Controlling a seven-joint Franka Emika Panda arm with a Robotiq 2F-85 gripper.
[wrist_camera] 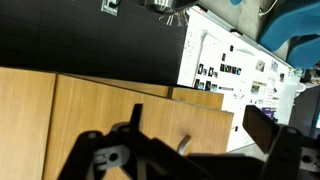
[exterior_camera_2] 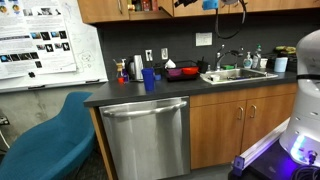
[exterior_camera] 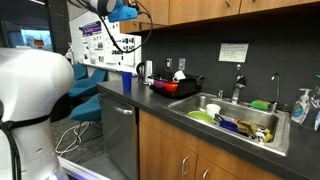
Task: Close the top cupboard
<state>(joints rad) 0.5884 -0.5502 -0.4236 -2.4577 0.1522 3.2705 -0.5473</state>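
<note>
Gripper (wrist_camera: pixel 190 150) linkage, dark and out of focus, fills the lower edge of the wrist view (which stands upside down: backsplash above, wall cabinets below). Its fingers (wrist_camera: pixel 272 132) sit wide apart and grasp nothing. Between them lies the metal handle (wrist_camera: pixel 183 146) of a wood-grain slab door belonging to the top cupboard (wrist_camera: pixel 120 115), the wall-hung end unit of its row. In both exterior views the top cupboard (exterior_camera_2: pixel 100 8) (exterior_camera: pixel 155 12) sits at the upper frame edge.

Progress: the door appears to stand forward of its neighbouring panel, and an exterior view shows shelf contents (exterior_camera_2: pixel 140 5) exposed, so closure is judged not yet done. Cropping leaves the opening angle uncertain. What is left is a push on the door face until it meets the carcass.

Clearance: the counter (exterior_camera_2: pixel 110 92) and sink (exterior_camera: pixel 205 97) lie well below the gripper. Open air lies beyond the row's end, above the poster board (exterior_camera_2: pixel 45 45). Edges to respect are the door's free edge and the adjoining cabinet front. A cable (exterior_camera_2: pixel 236 25) hangs just beside the wrist.
</note>
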